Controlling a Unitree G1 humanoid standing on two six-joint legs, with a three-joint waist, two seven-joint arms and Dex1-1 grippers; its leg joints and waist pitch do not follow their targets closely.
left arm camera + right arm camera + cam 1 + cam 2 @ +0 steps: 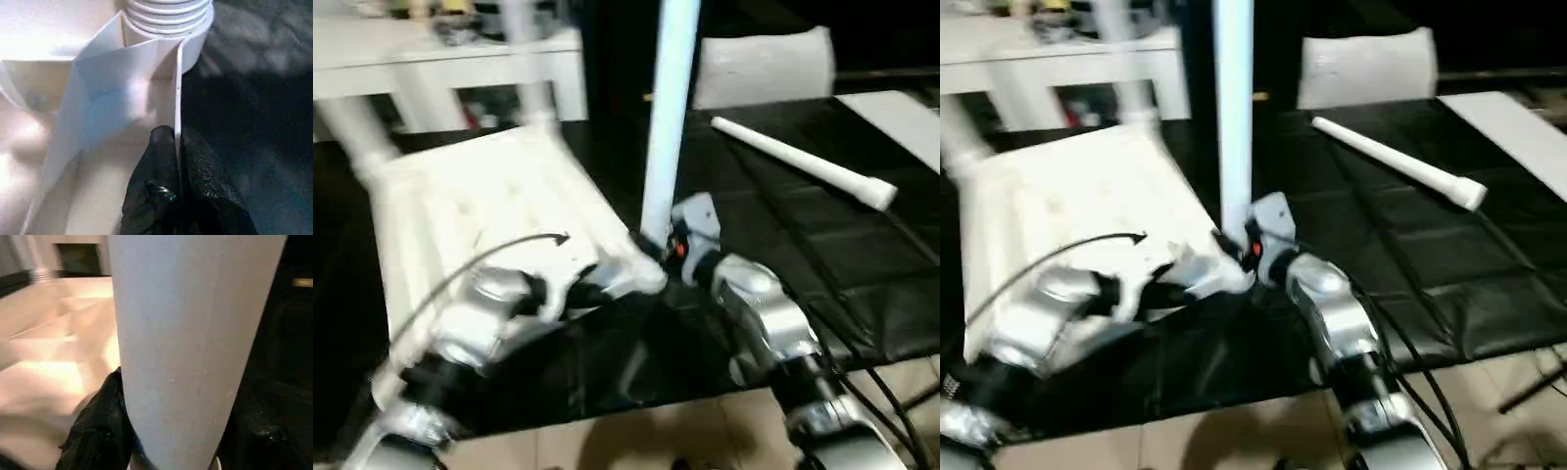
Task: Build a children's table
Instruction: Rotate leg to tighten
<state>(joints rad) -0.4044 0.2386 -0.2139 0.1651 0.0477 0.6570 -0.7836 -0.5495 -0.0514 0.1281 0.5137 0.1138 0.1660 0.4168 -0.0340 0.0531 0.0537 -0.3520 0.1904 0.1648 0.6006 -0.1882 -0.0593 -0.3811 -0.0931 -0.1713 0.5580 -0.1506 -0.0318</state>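
Tabletop (pixel 480 211), white and turned ribbed side up, is seen lying on the black mat (pixel 822 264) toward nine o'clock of the scene, with one upright leg (pixel 668 108) standing at its near corner at about the centre, where the threaded socket (pixel 166 14) is seated. The step in hand is judged to be the screwing or seating of this leg; it would be done well if the leg is kept plumb over the socket while it is turned, and the top is held from sliding. The left gripper (pixel 177 147) is pressed together on a thin rib of the tabletop just below the socket, so the top is steadied; the right gripper (pixel 161 431) is clasped around the base of the upright leg, its fingers (pixel 98 426) half spread by the tube's width. Two further legs (pixel 533 69) already rise at the far corners toward ten and eleven o'clock. A spare leg (pixel 803 162) lies loose on the mat at two o'clock, well apart, and a flat white sheet (pixel 901 117) at three o'clock. A white table (pixel 440 49) stands behind at eleven o'clock; nothing is seen to block the work, though the grippers are crowded close at the corner
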